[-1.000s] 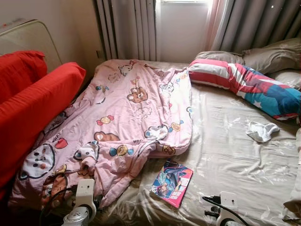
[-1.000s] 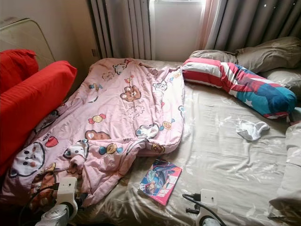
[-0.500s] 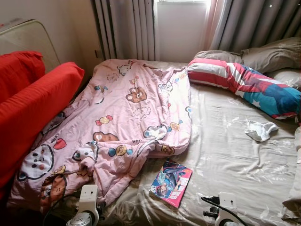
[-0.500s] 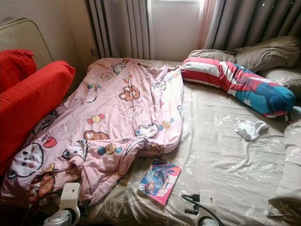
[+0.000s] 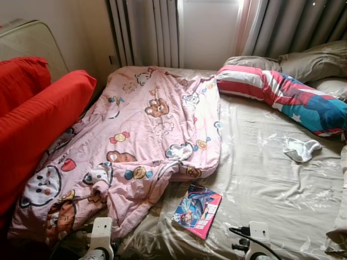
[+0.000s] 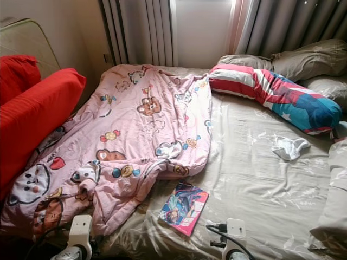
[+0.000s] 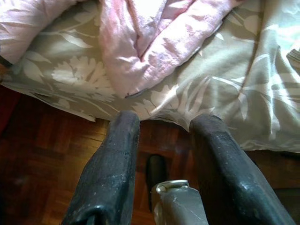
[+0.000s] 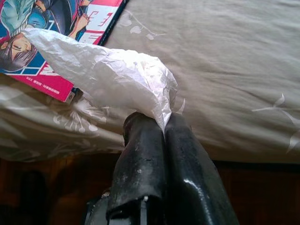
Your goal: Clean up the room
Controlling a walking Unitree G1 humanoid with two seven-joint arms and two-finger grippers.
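My right gripper (image 8: 161, 123) is shut on a crumpled white wrapper (image 8: 108, 70), held just off the bed's near edge beside a comic book (image 5: 197, 210) that lies on the beige sheet. My left gripper (image 7: 164, 124) is open and holds nothing; it hangs over the wooden floor at the bed's edge, close to a fold of the pink cartoon blanket (image 5: 146, 124). The blanket lies rumpled over the left half of the bed. A small white cloth (image 5: 300, 149) lies on the sheet at the right.
Red cushions (image 5: 38, 119) lean at the bed's left side. A striped red, white and blue pillow (image 5: 282, 95) and grey pillows (image 5: 314, 62) lie at the head, under grey curtains (image 5: 146, 32). Both wrists (image 5: 100, 238) show at the bottom edge.
The camera has shifted slightly, and the left wrist now sits a little lower in the head views. Nothing on the bed has moved.
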